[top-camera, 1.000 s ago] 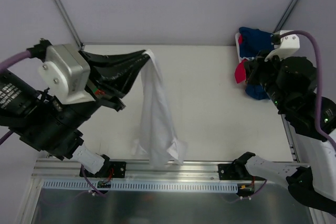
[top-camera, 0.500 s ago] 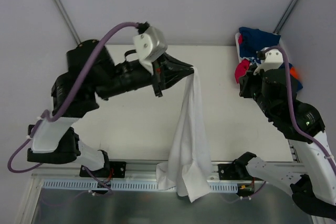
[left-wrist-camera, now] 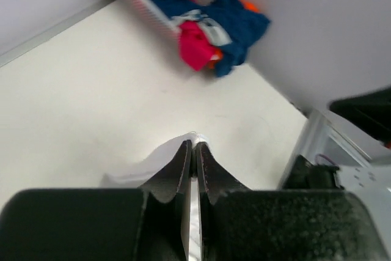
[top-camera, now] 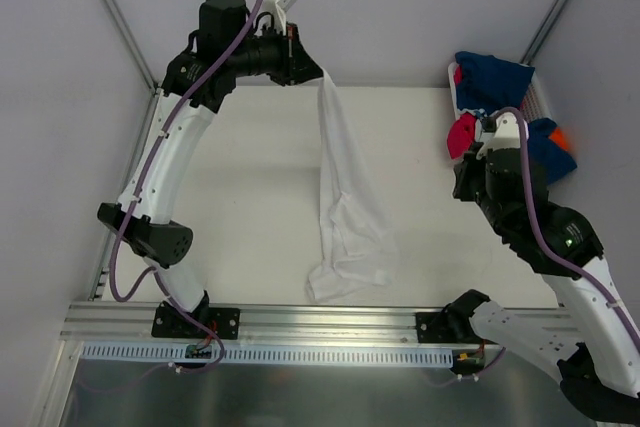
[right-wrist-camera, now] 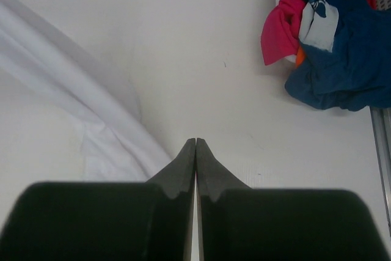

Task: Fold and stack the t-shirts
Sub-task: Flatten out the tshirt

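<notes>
A plain white t-shirt hangs from my left gripper, which is shut on its top edge high over the table's back. The shirt's lower end lies crumpled on the table near the front. In the left wrist view the fingertips pinch white cloth. At the back right lies a heap of t-shirts: navy, pinkish-red, a bit of orange. My right gripper hovers shut and holds nothing, just in front of that heap, its tips over bare table beside the white shirt.
The heap spills from a white ribbed basket at the table's right back corner. A metal rail runs along the front edge with both arm bases on it. Grey walls close the back and sides.
The left arm has swung down and back with the white t-shirt, pulling its lower end off the front rail onto the table. The right arm has shifted slightly toward the front.
</notes>
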You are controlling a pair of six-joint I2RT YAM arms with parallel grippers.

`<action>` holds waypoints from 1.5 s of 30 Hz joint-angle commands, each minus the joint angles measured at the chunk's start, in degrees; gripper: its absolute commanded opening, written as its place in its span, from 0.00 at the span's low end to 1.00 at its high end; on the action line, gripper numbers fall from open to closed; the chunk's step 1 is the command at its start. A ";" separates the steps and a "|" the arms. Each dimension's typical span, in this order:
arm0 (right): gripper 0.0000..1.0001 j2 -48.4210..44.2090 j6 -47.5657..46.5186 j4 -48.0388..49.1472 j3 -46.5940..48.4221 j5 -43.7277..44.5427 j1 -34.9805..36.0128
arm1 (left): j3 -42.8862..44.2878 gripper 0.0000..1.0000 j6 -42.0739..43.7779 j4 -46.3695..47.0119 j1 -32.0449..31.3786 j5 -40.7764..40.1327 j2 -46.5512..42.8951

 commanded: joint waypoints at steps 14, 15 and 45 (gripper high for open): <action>0.50 9.60 11.07 21.15 -23.94 -18.88 1.26 | -35.67 0.00 -2.29 3.65 2.37 -35.40 -13.95; 0.51 10.93 11.24 21.94 -24.03 -20.54 1.43 | -36.64 0.00 -2.73 3.74 2.29 -39.24 -14.65; 0.47 41.00 21.70 28.28 -20.16 -22.84 7.58 | -50.00 0.00 -4.93 7.00 2.29 -49.83 -27.04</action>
